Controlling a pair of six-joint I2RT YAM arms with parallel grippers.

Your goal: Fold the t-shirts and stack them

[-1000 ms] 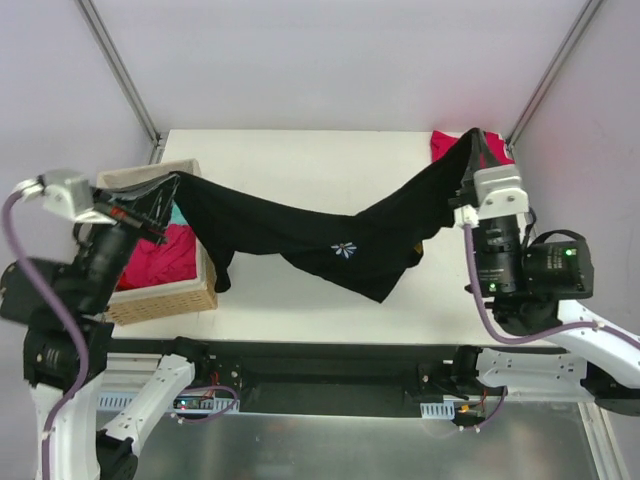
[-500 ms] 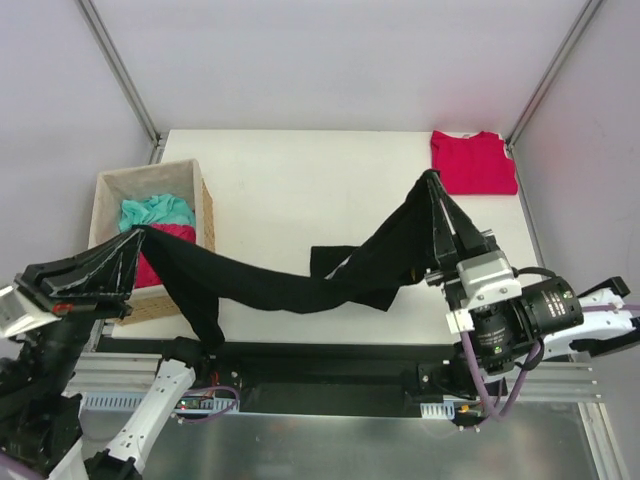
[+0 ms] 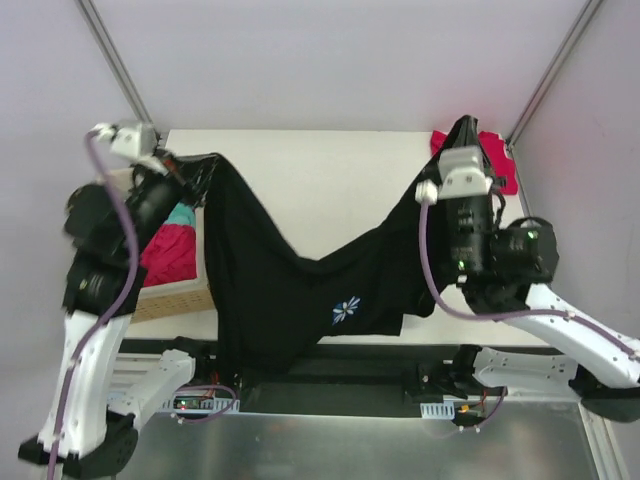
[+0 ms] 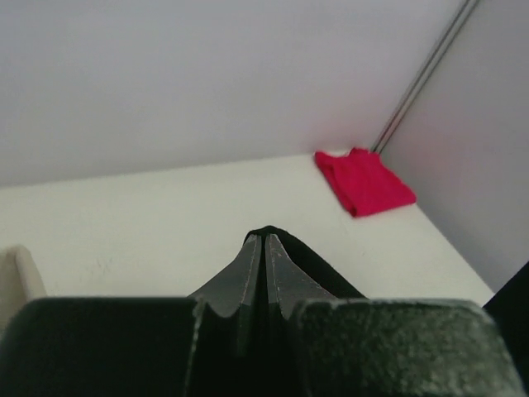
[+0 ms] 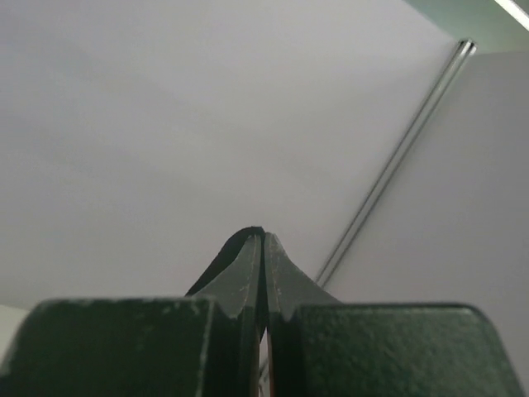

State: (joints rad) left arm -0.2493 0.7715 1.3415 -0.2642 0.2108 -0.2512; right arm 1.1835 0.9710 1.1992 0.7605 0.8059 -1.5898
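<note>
The black t-shirt [image 3: 290, 300] with a pale star emblem [image 3: 346, 311] hangs spread between both grippers, lifted above the table, its lower edge drooping past the table's front edge. My left gripper [image 3: 192, 166] is shut on one end at the far left; the cloth shows pinched at its tips in the left wrist view [image 4: 264, 236]. My right gripper [image 3: 464, 127] is shut on the other end at the far right; black cloth shows at its tips in the right wrist view [image 5: 262, 233]. The crimson-red t-shirt [image 3: 500, 160] lies folded at the far right corner, also in the left wrist view [image 4: 364, 180].
A woven tan basket [image 3: 170, 297] stands at the left edge with red and teal cloth [image 3: 168, 245] inside, partly behind the left arm. The white table [image 3: 330, 180] shows bare at the back middle. Metal frame posts rise at both back corners.
Both grippers moved a short way with the black shirt. The shirt went from a sagging rope to a spread sheet with the emblem showing.
</note>
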